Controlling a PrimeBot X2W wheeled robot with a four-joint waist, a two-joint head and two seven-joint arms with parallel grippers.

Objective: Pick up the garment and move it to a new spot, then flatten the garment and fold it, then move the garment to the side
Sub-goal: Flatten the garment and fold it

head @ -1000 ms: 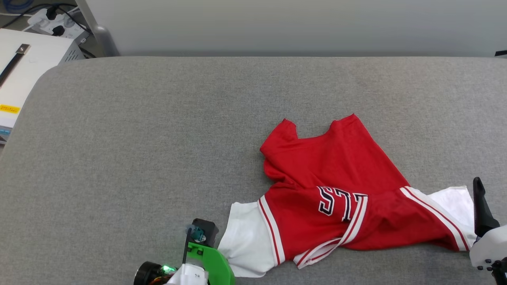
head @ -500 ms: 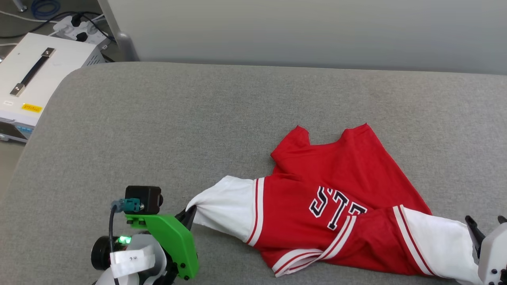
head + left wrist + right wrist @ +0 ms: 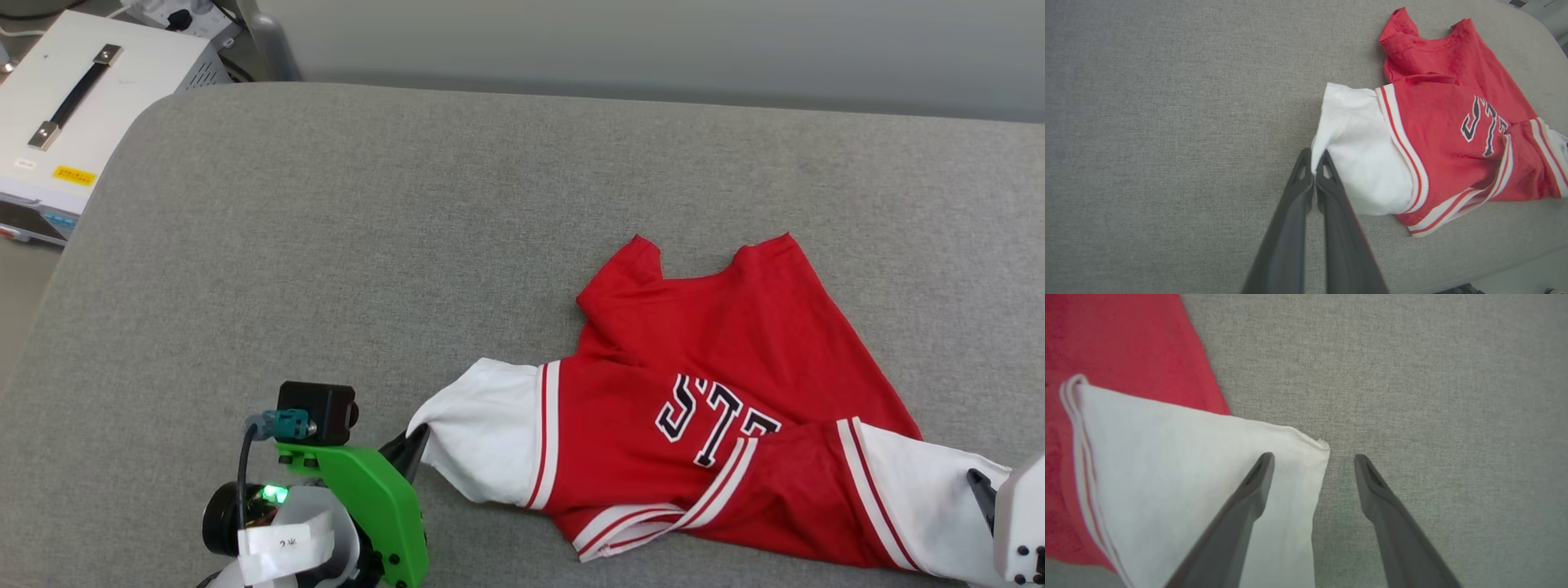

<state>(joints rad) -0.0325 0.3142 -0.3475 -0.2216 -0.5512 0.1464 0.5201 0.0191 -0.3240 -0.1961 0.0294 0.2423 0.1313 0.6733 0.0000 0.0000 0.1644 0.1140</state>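
Grey fabric-covered counter [image 3: 326, 245] spans the head view. A red shirt [image 3: 718, 351] lies rumpled on the counter's right half, toward the near edge, chest lettering partly folded under. A white box [image 3: 82, 73] with a black handle stands beyond the far left corner. Left gripper [image 3: 1312, 161] is closed, pinching the tip of one white sleeve [image 3: 1359, 163] and drawing it to a point. Right gripper [image 3: 1312, 457] is spread wide, straddling the corner of the other sleeve [image 3: 1167, 457], gripping nothing.
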